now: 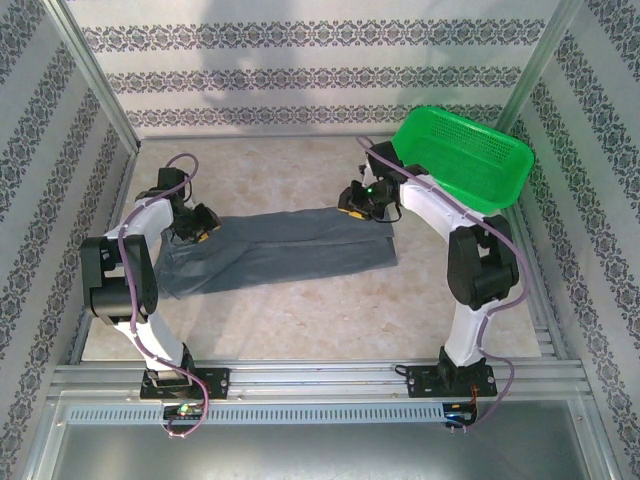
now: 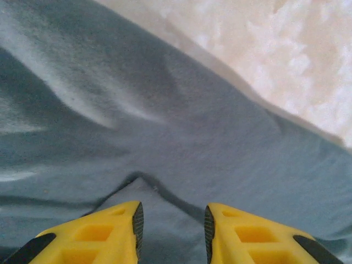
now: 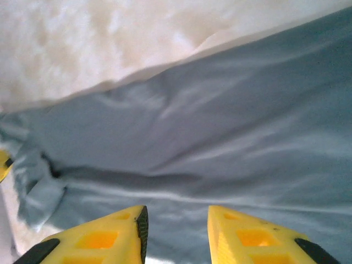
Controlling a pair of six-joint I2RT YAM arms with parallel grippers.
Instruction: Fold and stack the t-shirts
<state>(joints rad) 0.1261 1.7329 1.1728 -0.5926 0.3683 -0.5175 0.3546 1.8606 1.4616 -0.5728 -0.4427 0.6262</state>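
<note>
A dark slate-grey t-shirt (image 1: 280, 250) lies folded into a long band across the middle of the table. My left gripper (image 1: 197, 226) hovers over its left end, open, with a raised fold of the t-shirt (image 2: 165, 137) showing between its yellow fingers (image 2: 115, 231). My right gripper (image 1: 362, 205) is over the shirt's upper right corner, also open. Wrinkled cloth of the t-shirt (image 3: 220, 143) lies below its fingers (image 3: 242, 236), and nothing is pinched between them.
A bright green mesh basket (image 1: 465, 155) stands tilted at the back right, just behind the right arm. Patterned walls and metal rails (image 1: 320, 375) border the pale tabletop (image 1: 280, 170). Bare table shows beyond the shirt's edge (image 2: 286, 49).
</note>
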